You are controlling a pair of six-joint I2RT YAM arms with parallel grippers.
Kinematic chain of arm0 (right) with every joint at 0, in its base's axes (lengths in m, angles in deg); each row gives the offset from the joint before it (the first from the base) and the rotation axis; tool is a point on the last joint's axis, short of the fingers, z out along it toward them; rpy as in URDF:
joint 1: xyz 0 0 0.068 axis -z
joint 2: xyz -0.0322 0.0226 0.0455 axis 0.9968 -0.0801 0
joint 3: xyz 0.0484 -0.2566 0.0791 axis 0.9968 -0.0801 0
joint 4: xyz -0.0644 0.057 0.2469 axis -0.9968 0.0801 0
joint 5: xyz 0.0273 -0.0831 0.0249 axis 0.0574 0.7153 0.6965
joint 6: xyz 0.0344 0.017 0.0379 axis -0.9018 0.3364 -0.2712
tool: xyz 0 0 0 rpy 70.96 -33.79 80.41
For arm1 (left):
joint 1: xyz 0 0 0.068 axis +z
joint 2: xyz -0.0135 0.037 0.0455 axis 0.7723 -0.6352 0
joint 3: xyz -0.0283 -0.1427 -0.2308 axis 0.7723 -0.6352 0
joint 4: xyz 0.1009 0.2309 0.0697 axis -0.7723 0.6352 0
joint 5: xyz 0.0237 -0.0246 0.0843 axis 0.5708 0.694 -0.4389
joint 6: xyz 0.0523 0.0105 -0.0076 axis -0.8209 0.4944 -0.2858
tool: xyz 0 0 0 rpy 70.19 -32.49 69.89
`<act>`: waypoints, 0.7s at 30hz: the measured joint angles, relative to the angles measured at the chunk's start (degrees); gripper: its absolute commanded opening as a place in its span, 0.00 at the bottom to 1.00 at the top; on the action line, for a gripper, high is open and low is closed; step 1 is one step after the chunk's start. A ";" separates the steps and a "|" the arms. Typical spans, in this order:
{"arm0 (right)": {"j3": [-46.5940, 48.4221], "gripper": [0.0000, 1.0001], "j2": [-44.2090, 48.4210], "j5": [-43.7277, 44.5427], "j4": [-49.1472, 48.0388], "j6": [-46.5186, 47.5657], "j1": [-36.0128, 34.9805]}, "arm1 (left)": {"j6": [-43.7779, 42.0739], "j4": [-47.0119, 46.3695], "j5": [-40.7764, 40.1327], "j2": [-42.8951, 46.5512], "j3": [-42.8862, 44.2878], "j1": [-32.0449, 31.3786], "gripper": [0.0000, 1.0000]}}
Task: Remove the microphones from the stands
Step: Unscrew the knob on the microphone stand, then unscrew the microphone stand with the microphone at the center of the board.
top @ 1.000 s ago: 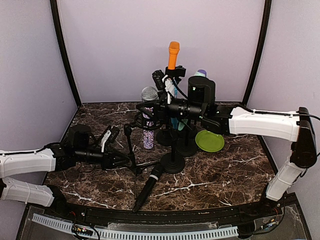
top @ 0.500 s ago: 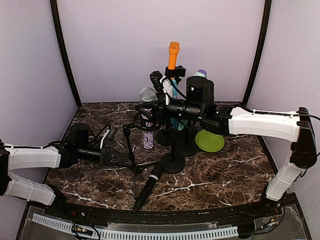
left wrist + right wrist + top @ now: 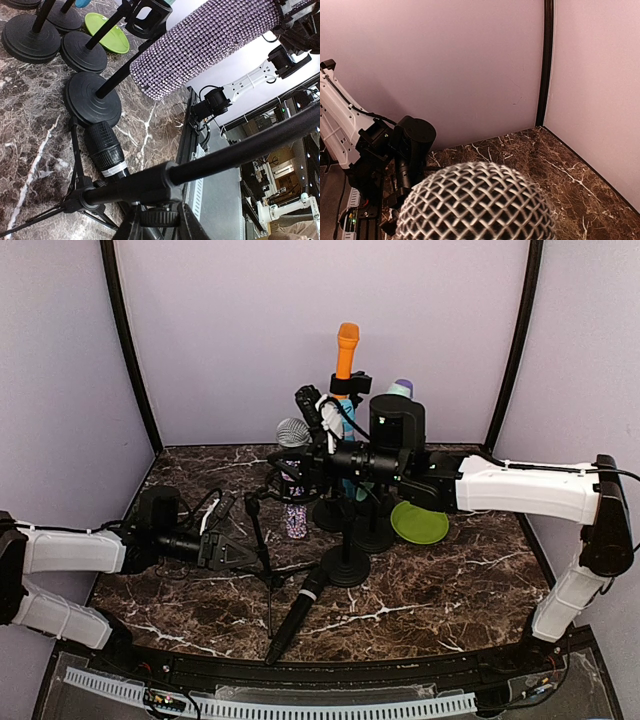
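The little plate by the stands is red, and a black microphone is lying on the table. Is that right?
Not quite. The plate is green, not red; the top external view shows it. The black microphone does lie on the table.

Another microphone (image 3: pixel 477 205) shows low in the right wrist view, mesh head blurred and cut off below (fingers of the right gripper (image 3: pixel 292 466) unseen there); the left gripper (image 3: pixel 156 225), cropped at bottom, leaves its grip unclear.
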 measured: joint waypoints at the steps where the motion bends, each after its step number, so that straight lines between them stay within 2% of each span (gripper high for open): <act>1: 0.02 0.19 0.00 0.17 0.00 0.04 -0.04 | -0.20 0.28 -0.02 0.00 0.11 0.00 0.40; 2: 0.02 0.21 0.00 0.20 0.02 0.09 -0.04 | -0.90 0.79 -0.09 0.00 0.35 0.00 0.47; 7: 0.02 0.37 0.00 0.83 0.35 0.22 -0.28 | -4.50 6.51 -3.56 1.29 2.25 0.09 0.57; 16: 0.02 0.68 0.00 1.99 0.24 -0.55 -0.35 | -13.68 16.15 -15.32 13.49 4.20 0.13 0.61; 21: 0.02 0.77 0.00 2.43 -1.31 -0.98 -0.42 | -16.35 18.71 -19.02 17.51 4.20 0.13 0.61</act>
